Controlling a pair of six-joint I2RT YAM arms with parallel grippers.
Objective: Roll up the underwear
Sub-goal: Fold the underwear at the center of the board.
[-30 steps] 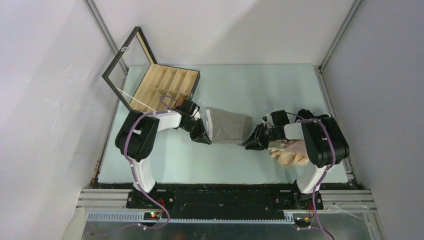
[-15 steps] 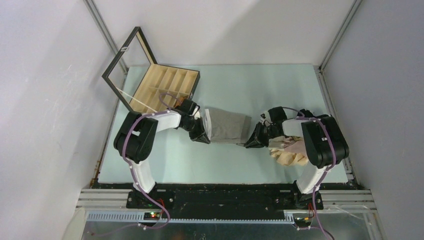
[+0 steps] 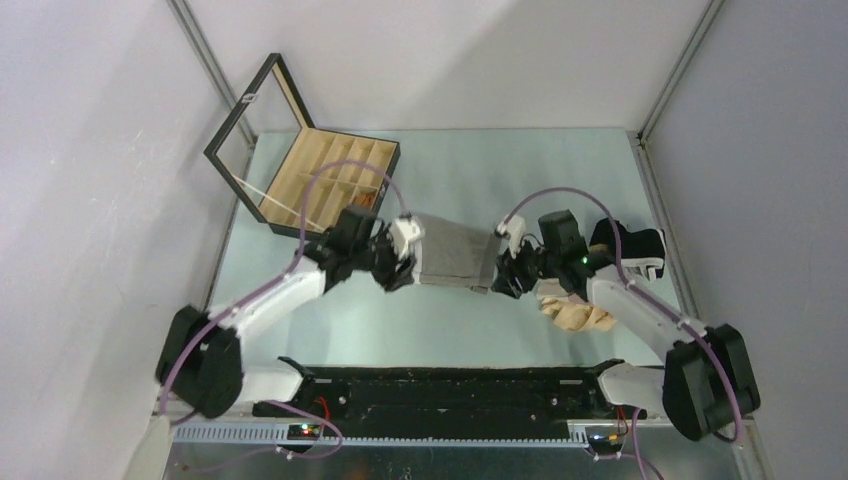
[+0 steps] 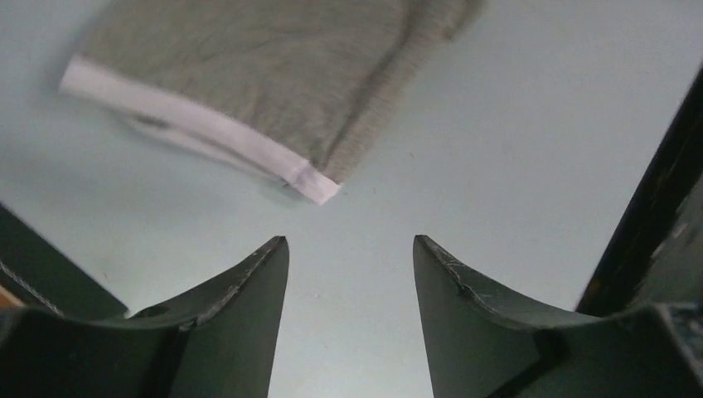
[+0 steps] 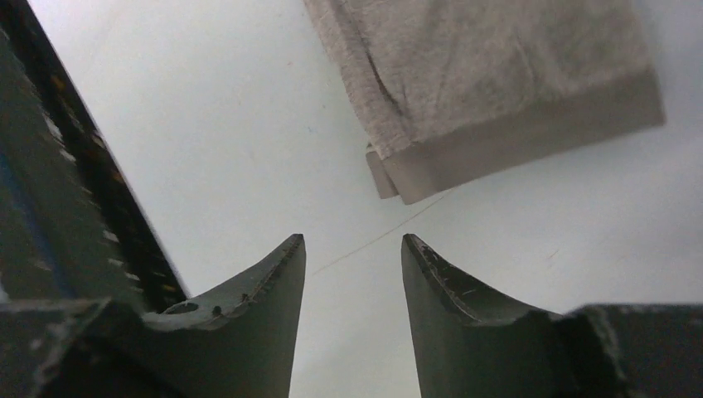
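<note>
Since both claws stand open with nothing between their fingers, the grey underwear (image 3: 455,252) lies free on the table (image 3: 520,165), folded into a flat strip that spans the gap between them. Its white-banded corner sits just ahead of the left claw (image 4: 348,249), slightly to the side of that claw's left finger and clear of both tips. At the other end, the thick folded hem lies just ahead of the right claw (image 5: 352,245), again apart from its tips.

The step in hand looks like starting the roll, and a good start probably depends on taking one short end cleanly. The chosen claw should come down over its corner so both fingers straddle every layer of the fold, not just the top one, or the layers may slide apart. The other claw would do best pressing its end lightly to the table, keeping the strip taut while the roll turns toward it. Turns should stay tight and square to the long edges, since soft knit tends to cone.

Behind the right claw wait the beige underwear (image 3: 580,315) and a black pair with white trim (image 3: 632,245); the wooden compartment box (image 3: 335,170) stands beyond the left claw.
</note>
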